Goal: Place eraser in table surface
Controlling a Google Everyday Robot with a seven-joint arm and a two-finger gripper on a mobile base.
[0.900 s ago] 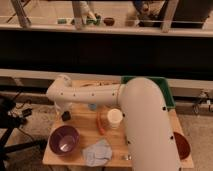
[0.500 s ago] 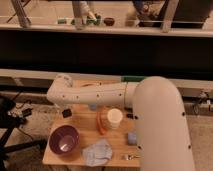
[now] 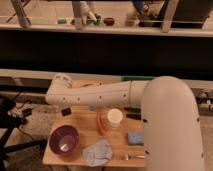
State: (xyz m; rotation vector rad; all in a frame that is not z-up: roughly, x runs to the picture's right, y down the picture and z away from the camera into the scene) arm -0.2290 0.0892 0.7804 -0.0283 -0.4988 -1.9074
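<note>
My white arm reaches from the lower right across the table surface (image 3: 80, 129), a light tan wooden top, to its back left corner. There the wrist bends down and my gripper (image 3: 65, 107) hangs well above the tabletop. A small black block, the eraser (image 3: 65, 112), shows at the gripper's tip, well above the wood. It is gripped, not resting on the table.
On the table are a purple bowl (image 3: 64, 139) at front left, a blue-grey cloth (image 3: 97, 151), a blue pad (image 3: 135, 137), a white lidded cup (image 3: 115, 117), an orange item (image 3: 101, 123), a thin black stick (image 3: 132, 116) and a metal utensil (image 3: 132, 156). A green tray (image 3: 137, 78) lies behind.
The arm's thick near part has shifted right, uncovering more of the right middle of the table. The gripper end has stayed over the back left corner.
</note>
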